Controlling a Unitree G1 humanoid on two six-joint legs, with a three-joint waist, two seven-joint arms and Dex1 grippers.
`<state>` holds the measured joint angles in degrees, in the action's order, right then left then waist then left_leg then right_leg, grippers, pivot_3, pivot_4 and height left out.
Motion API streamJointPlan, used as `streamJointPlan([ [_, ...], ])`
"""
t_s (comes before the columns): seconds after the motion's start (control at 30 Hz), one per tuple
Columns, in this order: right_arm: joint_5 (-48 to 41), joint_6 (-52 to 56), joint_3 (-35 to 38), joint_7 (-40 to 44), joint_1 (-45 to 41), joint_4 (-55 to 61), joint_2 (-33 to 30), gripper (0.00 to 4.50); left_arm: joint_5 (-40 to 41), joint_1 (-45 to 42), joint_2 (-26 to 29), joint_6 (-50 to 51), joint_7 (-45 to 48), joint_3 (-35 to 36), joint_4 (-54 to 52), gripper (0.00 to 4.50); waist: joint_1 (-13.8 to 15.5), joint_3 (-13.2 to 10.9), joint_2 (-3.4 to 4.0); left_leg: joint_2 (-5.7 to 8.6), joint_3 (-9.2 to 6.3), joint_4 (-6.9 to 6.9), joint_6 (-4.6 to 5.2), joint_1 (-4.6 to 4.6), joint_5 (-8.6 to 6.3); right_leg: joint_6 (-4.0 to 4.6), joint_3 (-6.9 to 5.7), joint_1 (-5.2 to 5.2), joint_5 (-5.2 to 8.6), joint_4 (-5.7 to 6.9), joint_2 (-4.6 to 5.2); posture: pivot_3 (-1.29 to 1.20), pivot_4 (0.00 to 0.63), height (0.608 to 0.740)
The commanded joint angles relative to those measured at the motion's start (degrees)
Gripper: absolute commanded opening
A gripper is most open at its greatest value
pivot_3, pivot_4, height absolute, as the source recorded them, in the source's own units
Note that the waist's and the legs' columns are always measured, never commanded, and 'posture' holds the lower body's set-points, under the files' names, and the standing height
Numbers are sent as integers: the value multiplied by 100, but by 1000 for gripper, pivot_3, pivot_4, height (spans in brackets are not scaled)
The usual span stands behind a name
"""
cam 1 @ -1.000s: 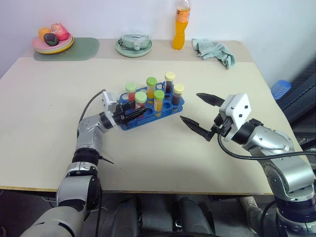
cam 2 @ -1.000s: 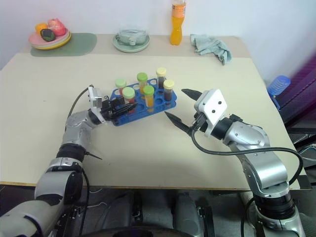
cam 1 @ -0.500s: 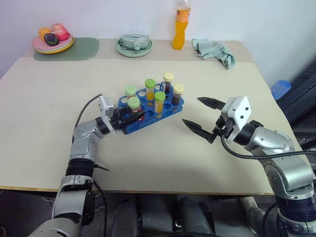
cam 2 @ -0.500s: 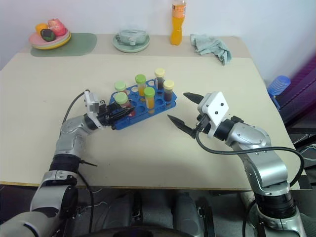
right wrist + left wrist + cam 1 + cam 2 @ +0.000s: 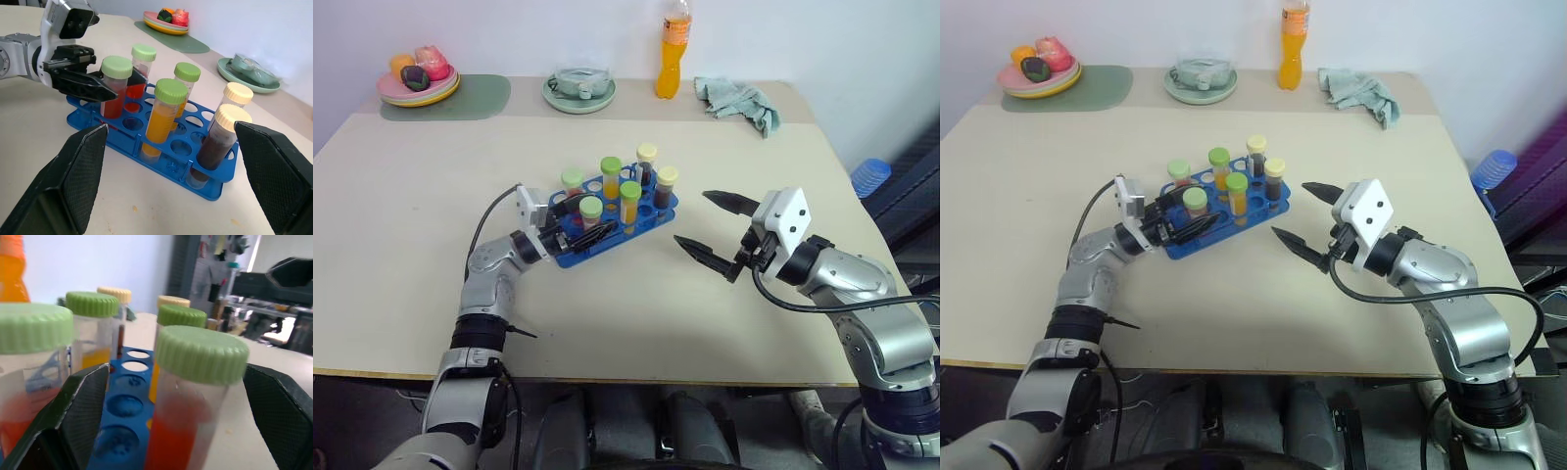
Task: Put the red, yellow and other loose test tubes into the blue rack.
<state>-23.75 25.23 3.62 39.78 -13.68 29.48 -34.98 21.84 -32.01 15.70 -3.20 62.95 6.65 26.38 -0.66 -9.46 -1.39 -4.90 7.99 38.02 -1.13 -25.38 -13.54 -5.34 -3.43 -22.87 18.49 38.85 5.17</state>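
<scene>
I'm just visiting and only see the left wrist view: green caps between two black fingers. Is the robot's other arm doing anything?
Observer: The right gripper hangs over the beige table, to the right of the blue plastic tube rack, jaws open and empty.
Operator: What's in the two cream-capped tubes?
Observer: Dark brown liquid. The cream-capped tubes stand at the rack's end nearest that gripper.
Operator: Anything else on the table?
Observer: At its far edge there is a pink plate of fruit on the left and a crumpled teal cloth on the right.
</scene>
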Motion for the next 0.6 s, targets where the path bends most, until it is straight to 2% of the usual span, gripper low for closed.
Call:
streamJointPlan([
  [0.03,-40,-81,188,14,-63,85,-97,4224,-45,53,93,-91,-40,-107,-398,4465,-1,0,0,0,0,0,0,0,0,0,0,0,0,0,0,0,150,740],
  [0.23,-93,-87,301,83,81,105,-178,4224,-66,519,269,-83,-137,-233,-1139,4465,-3,0,0,-1,-1,0,0,0,0,0,1,0,0,0,0,0,150,740],
  [0.37,-187,-39,453,196,247,93,-270,4224,-22,907,601,380,-270,-252,-1712,4465,-3,0,0,-1,-4,0,0,1,0,0,0,2,0,0,1,0,150,740],
  [0.6,-341,-63,729,384,567,28,-378,4224,-166,1556,1036,505,-716,-192,-2416,4465,-3,0,1,-1,-18,-1,0,2,0,0,2,3,0,0,1,0,150,740],
])
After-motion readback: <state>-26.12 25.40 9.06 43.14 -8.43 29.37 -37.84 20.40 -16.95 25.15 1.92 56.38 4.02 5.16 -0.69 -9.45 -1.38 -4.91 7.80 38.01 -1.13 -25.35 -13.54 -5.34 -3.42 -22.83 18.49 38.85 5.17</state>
